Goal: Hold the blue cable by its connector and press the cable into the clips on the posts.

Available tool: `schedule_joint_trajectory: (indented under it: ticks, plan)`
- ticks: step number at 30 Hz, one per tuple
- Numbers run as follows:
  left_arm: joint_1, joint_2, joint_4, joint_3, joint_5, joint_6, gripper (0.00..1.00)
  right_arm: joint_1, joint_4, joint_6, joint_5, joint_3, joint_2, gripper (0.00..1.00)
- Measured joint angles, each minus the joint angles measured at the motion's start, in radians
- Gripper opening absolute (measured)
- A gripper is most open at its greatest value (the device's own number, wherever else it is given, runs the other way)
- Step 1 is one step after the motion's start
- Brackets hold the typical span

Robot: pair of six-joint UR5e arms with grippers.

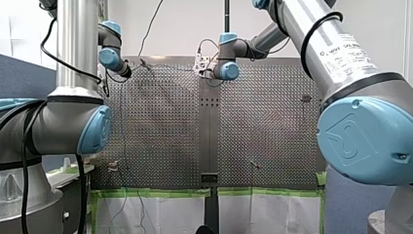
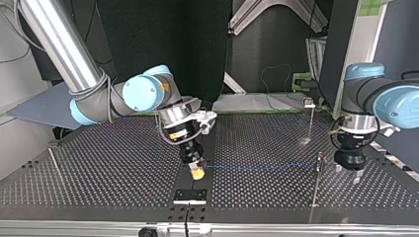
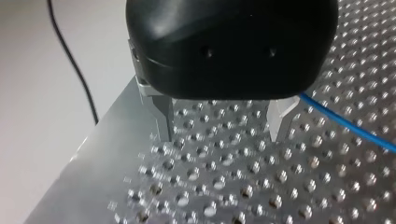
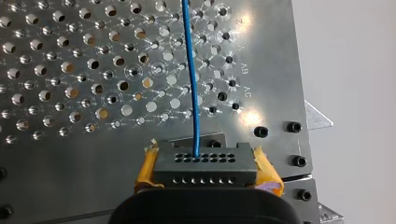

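My right gripper [image 4: 205,164] is shut on the dark grey connector [image 4: 205,171], with a yellow pad on each side of it. The blue cable [image 4: 191,70] leaves the connector's face and runs ahead over the perforated table. In the top view my right gripper [image 2: 197,171] hangs low near the middle, and the blue cable [image 2: 262,167] stretches level to a thin post [image 2: 319,165]. Whether it sits in that clip I cannot tell. My left gripper [image 3: 222,123] is open just above the table with nothing between its metal fingers [image 3: 163,121]. The cable [image 3: 345,126] passes outside one finger.
A second post with a clip [image 2: 310,104] stands farther back in the top view, and a bare rod [image 2: 55,165] leans at the table's far left. A black plate [image 2: 189,196] is bolted near the table's edge, below my right gripper. A black wire hangs off the table's near edge.
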State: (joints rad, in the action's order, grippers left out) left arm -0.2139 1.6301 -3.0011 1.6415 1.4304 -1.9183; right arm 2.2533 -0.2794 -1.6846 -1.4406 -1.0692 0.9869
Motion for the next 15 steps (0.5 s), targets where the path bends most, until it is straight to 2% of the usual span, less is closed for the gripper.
schedule_joint_trajectory:
  ticks: [3, 6, 15]
  plan:
    - [0.002, -0.024, -0.030, 0.006, -0.020, 0.025, 1.00, 0.000, 0.000, 0.000, 0.000, 0.000, 0.000, 0.00]
    - [0.000, -0.046, -0.054, 0.020, -0.027, 0.024, 1.00, 0.000, 0.000, 0.000, 0.000, 0.001, 0.000, 0.00]
    - [0.007, -0.125, -0.114, 0.096, -0.063, -0.046, 1.00, -0.001, 0.000, 0.000, 0.001, 0.000, 0.000, 0.00]
